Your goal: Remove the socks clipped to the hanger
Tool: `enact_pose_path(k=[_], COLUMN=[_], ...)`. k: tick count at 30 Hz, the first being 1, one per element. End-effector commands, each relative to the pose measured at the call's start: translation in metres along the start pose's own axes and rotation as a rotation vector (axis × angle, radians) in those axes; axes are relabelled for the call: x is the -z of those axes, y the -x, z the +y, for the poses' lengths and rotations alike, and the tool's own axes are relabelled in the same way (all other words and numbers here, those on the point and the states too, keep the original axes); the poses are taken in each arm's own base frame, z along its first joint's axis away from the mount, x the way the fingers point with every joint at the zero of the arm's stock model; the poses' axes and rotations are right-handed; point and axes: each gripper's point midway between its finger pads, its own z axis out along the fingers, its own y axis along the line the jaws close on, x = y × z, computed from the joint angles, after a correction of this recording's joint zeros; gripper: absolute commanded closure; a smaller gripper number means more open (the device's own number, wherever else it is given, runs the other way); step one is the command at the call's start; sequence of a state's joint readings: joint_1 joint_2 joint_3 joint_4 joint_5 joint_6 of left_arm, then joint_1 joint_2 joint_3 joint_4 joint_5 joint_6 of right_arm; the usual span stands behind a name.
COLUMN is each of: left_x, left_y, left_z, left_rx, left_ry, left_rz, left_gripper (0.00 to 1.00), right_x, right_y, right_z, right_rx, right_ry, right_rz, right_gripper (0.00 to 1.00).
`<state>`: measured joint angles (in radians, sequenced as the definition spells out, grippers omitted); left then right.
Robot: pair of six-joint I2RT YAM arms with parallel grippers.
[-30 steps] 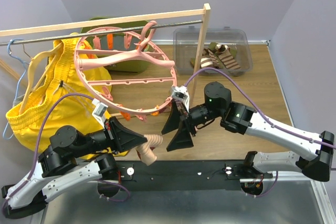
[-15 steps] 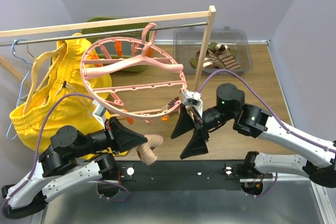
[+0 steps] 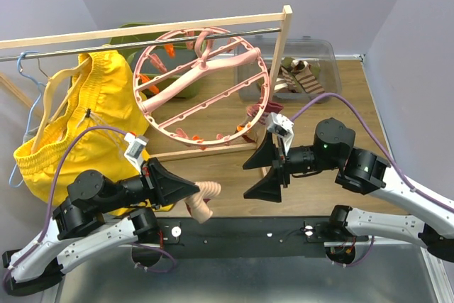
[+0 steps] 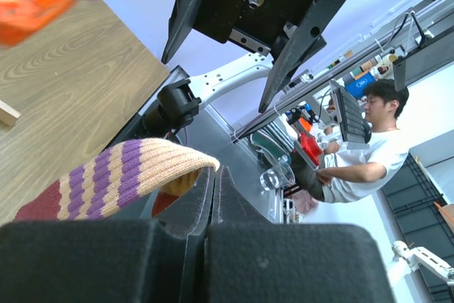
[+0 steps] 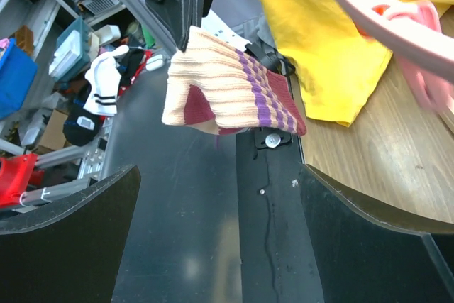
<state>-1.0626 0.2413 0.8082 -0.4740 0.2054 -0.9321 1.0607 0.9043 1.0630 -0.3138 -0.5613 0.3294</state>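
Observation:
The pink round hanger [image 3: 213, 64] hangs tilted from the rail, with orange clips [image 3: 245, 130] on its rim; a stretch of its ring [image 5: 383, 12] also shows in the right wrist view. A large olive green thing [image 3: 181, 84] shows behind it. My left gripper [image 3: 195, 191] is shut on a pinkish-beige sock with purple stripes [image 3: 203, 201], which hangs free below the hanger. That sock [image 4: 120, 175] leaves my shut left gripper [image 4: 213, 186] at its tips. My right gripper [image 3: 248, 181] stands open just right of the sock [image 5: 227, 94], nothing between its fingers [image 5: 71, 211].
Big yellow shorts [image 3: 78, 118] and a light-blue wire hanger [image 3: 25, 62] hang at the left of the rail. The wooden rack post [image 3: 280, 69] stands beside the hanger. A clear bin [image 3: 323, 51] at the back right holds striped socks [image 3: 298, 76].
The pink hanger has swung right and tipped more upright. My right gripper has drawn back to the right, away from its rim. The left gripper and its sock have not moved.

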Motion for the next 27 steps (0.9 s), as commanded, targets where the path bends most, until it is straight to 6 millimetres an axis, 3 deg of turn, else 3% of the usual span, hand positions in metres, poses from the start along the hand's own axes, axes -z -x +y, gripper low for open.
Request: enact_pose_path(k=[1, 9, 16, 22, 27], left_x=[0.000, -0.004, -0.012, -0.018, -0.027], left_y=[-0.002, 0.002, -0.002, -0.007, -0.004], left_z=[-0.006, -0.011, -0.016, -0.036, -0.036], left_rx=[-0.016, -0.011, -0.016, -0.037, -0.034], left_ry=[-0.040, -0.054, -0.101, -0.227, -0.227], left_rz=[0.010, 0.004, 0.029, 0.071, 0.066], left_gripper=[1.00, 1.00, 1.00, 1.00, 1.00], right_x=[-0.001, -0.015, -0.037, -0.045, -0.051], right_y=[-0.017, -0.009, -0.008, -0.010, -0.016], right_z=[-0.001, 0.007, -0.001, 0.005, 0.012], right_rx=[-0.018, -0.059, -0.093, -0.092, -0.113], right_ry=[0.016, 0.093, 0.098, 0.124, 0.143], right_rz=[0.057, 0.016, 0.026, 0.018, 0.030], right_gripper=[0.00, 0.00, 0.00, 0.00, 0.08])
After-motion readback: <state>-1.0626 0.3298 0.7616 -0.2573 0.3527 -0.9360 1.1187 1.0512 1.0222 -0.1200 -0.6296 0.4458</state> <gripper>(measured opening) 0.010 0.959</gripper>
